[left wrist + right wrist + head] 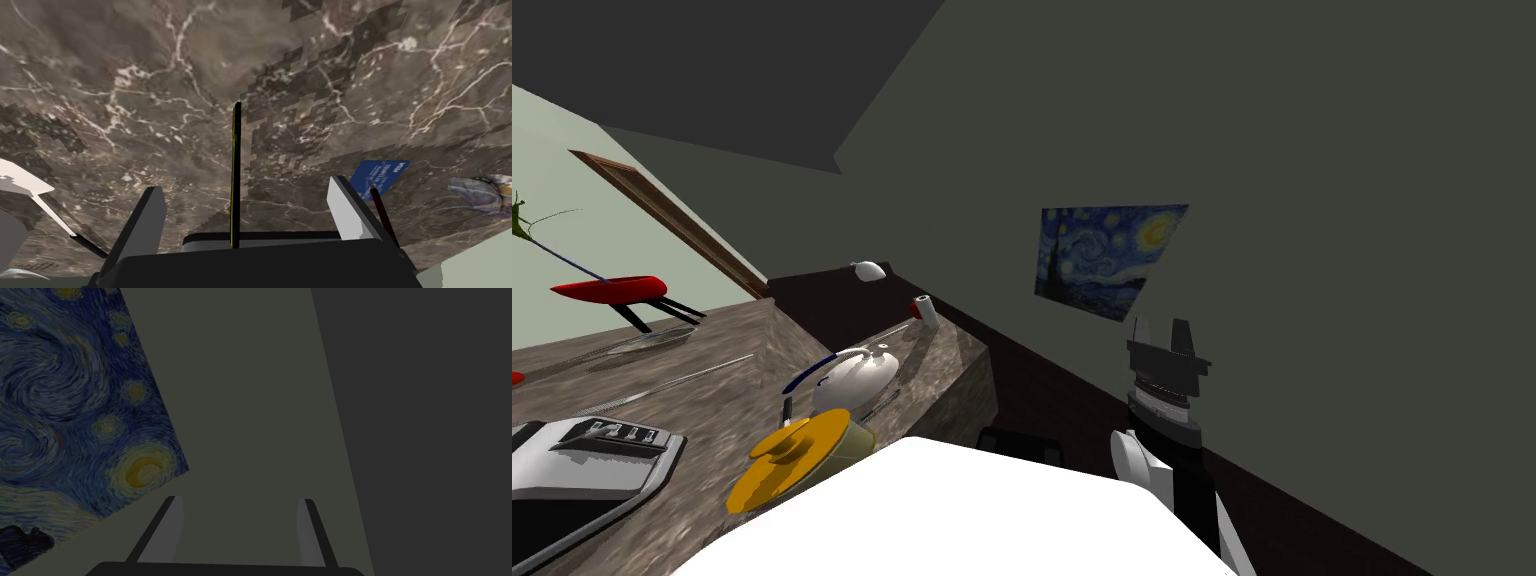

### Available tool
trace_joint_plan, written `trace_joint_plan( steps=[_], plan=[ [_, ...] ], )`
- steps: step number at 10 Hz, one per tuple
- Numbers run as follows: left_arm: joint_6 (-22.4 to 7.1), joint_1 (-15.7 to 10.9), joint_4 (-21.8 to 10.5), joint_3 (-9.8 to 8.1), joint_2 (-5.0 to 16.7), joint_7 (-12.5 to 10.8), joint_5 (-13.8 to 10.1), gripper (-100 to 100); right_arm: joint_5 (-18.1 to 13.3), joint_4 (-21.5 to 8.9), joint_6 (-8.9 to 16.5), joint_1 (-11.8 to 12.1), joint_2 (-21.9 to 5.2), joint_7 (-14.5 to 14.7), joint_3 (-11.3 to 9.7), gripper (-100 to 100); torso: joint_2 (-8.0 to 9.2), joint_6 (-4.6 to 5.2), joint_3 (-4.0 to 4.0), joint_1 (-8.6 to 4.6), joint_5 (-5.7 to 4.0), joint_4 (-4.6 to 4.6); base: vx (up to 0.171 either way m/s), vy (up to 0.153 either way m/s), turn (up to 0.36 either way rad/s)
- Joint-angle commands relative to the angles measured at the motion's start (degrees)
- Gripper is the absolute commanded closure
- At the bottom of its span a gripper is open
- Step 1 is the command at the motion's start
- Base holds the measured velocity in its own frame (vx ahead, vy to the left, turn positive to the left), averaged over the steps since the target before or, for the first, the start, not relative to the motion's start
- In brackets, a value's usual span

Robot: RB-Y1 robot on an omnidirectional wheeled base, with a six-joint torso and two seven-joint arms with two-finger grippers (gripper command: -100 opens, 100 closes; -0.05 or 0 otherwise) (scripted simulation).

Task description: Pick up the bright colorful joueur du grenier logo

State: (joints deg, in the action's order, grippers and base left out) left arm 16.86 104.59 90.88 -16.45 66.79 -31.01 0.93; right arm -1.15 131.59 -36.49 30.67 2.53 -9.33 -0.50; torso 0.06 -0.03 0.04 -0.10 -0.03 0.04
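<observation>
Brown marble with white veins makes up the counter (150, 75) under my left hand. The left gripper (245, 185) points at it with its two fingers wide apart. Right in the middle between them is the logo (235, 165), or so I think. It is a very thin flat thing, dark with a yellow-green edge. I see it from the edge, so its bright face is hidden. It touches neither finger.

So the reaching part looks done, and the hand is lined up. The squeeze is not done yet, and neither is the lift. The thing is so thin that the fingers have a long way to close.

A blue card (380, 177) lies on the marble just past one finger, with a thin dark red stick (385, 215) beside it. A white flat tool (30, 187) lies past the other finger. All three are outside the fingers, so I think they do not block the grab.

In the head view, a yellow round thing (797, 455) and a white pot (857, 380) sit near the counter's edge. The right gripper (1162, 330) is up by the wall near a blue swirly painting (1107, 255), with its fingers apart and nothing in them.
</observation>
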Motion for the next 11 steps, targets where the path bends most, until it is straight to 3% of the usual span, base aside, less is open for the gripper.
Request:
trace_joint_plan(
  steps=[1, 2, 3, 4, 7, 8, 9, 11],
  plan=[
    [-0.67, 1.39, -0.69, -0.50, 1.98, -0.57, -0.43, -100, 0.00, 0.00, 0.00, 0.00, 0.00, 0.00, 0.00, 0, 0.00, 0.00, 0.00, 0.00, 0.00, 0.00, 0.025, 0.013, -0.199],
    [-0.13, 0.91, -0.65, -0.35, 1.25, -0.37, -0.28, -100, 0.00, 0.00, 0.00, 0.00, 0.00, 0.00, 0.00, 0, -0.02, 0.02, -0.01, 0.01, 0.00, -0.01, 0.012, 0.011, -0.048],
    [-0.14, 0.99, -0.73, -0.42, 1.39, -0.45, -0.32, 0, 0.00, 0.00, 0.00, 0.00, 0.00, 0.00, 0.00, 0, 0.03, -0.05, 0.02, -0.01, 0.00, 0.01, 0.000, 0.000, 0.000],
    [-0.60, -0.80, -1.35, 1.14, 0.90, 0.02, 0.00, -100, 0.00, 0.00, 0.00, 0.00, 0.00, 0.00, 0.00, 0, 0.08, -0.04, 0.05, -0.05, -0.01, 0.03, 0.004, 0.009, -0.012],
    [-1.51, -4.36, -2.59, 4.23, -0.07, 0.96, 0.64, -100, 0.00, 0.00, 0.00, 0.00, 0.00, 0.00, 0.00, 0, 0.14, -0.05, 0.09, -0.06, 0.00, 0.05, -0.001, 0.001, -0.005],
    [-1.18, -3.61, -2.45, 3.56, 0.11, 0.74, 0.51, -100, 0.00, 0.00, 0.00, 0.00, 0.00, 0.00, 0.00, 0, 0.15, -0.04, 0.09, -0.06, 0.00, 0.05, 0.000, 0.000, 0.000],
    [-1.20, -3.72, -2.52, 3.68, 0.07, 0.82, 0.54, 100, 0.00, 0.00, 0.00, 0.00, 0.00, 0.00, 0.00, 0, 0.14, -0.04, 0.09, -0.07, -0.01, 0.04, 0.000, 0.000, 0.000],
    [-1.20, -3.70, -2.51, 3.66, 0.09, 0.83, 0.55, 100, 0.00, 0.00, 0.00, 0.00, 0.00, 0.00, 0.00, 0, 0.14, -0.07, 0.10, -0.05, 0.01, 0.05, 0.000, 0.000, 0.000]
  ],
)
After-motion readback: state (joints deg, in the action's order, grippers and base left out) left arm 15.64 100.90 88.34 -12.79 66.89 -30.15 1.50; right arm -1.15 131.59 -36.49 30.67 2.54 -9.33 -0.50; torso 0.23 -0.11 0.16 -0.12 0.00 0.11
